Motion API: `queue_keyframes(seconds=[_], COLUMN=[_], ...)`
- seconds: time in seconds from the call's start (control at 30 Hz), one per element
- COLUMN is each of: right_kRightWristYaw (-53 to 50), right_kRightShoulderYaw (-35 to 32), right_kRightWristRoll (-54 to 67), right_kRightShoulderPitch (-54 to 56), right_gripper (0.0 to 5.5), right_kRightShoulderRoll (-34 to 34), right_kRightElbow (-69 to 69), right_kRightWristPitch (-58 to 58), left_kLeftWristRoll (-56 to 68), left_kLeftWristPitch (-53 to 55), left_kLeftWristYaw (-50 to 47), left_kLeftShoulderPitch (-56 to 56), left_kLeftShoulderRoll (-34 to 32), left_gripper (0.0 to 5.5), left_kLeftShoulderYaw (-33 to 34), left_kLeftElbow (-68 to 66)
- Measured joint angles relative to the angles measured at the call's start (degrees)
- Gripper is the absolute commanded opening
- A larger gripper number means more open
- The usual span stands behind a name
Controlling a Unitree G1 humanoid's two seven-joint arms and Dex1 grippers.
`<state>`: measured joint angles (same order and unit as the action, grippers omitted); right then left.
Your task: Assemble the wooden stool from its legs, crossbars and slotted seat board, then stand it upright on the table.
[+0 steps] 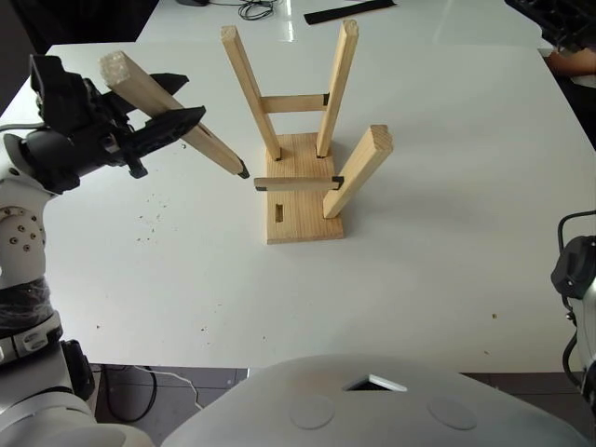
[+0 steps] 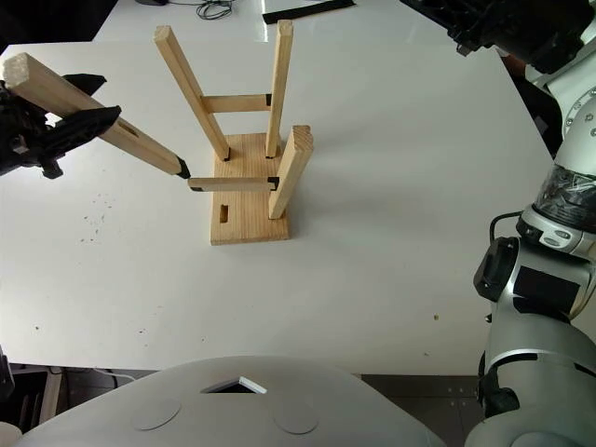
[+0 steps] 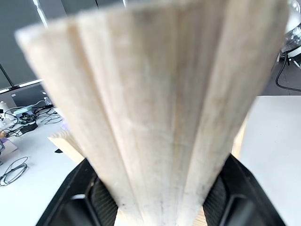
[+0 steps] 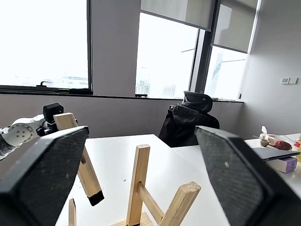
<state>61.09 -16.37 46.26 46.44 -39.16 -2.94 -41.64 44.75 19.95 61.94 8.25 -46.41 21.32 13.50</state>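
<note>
**Head views.** The seat board [image 1: 303,223] lies flat near the middle of the white counter [image 1: 447,233]. At its 12 o'clock end stand two legs, one to the left [image 1: 250,88] and one to the right [image 1: 337,84], joined by a crossbar [image 1: 293,103] partway up. A third leg [image 1: 358,170] rises from the 3 o'clock edge, its top tilted toward 2 o'clock. A second crossbar [image 1: 293,183] runs from it toward 9 o'clock. One open slot [image 1: 278,212] shows near the board's 7 o'clock corner. Out at 10 o'clock from the board, above the counter, the left hand [image 1: 186,101] is clamped around the fourth leg [image 1: 219,151]. This leg slopes down toward 4 o'clock. Its dark tip sits just beside the free end of the second crossbar; whether they touch, I cannot tell. Small specks [image 1: 149,219] dot the counter at 8 o'clock.

**Left wrist view.** The held leg looms close and blurred, pinched between two dark pads [image 3: 101,202].

**Right wrist view.** The right hand [image 4: 141,129] is raised off the counter with its two padded fingers [image 4: 47,179] spread wide, holding nothing. Between them show the stool's legs, the dark-tipped held leg and the left hand beyond. A chair [image 4: 190,122] draped with a dark jacket stands by the windows.
</note>
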Motion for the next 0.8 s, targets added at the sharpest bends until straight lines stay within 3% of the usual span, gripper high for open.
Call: queue_keyframes(seconds=[0.3,0.8], right_kRightWristYaw=[4.5,9.1], right_kRightShoulderYaw=[4.2,7.6], right_kRightWristRoll=[-3.2,-6.4], right_kRightShoulderPitch=[6.0,11.0], right_gripper=[4.18,4.18], right_kRightShoulderRoll=[0.2,1.4], right_kRightElbow=[-8.3,-15.1], right_kRightWristPitch=[3.7,6.2], left_kLeftWristRoll=[-2.3,-3.9], left_kLeftWristPitch=[-2.4,-6.0], left_kLeftWristYaw=[-4.5,-6.2], left_kLeftShoulderPitch=[-9.1,-13.0], left_kLeftShoulderRoll=[8.3,12.3], left_gripper=[2.03,2.03], left_kLeftShoulderYaw=[-1.7,-4.7], left_kLeftElbow=[4.7,8.9])
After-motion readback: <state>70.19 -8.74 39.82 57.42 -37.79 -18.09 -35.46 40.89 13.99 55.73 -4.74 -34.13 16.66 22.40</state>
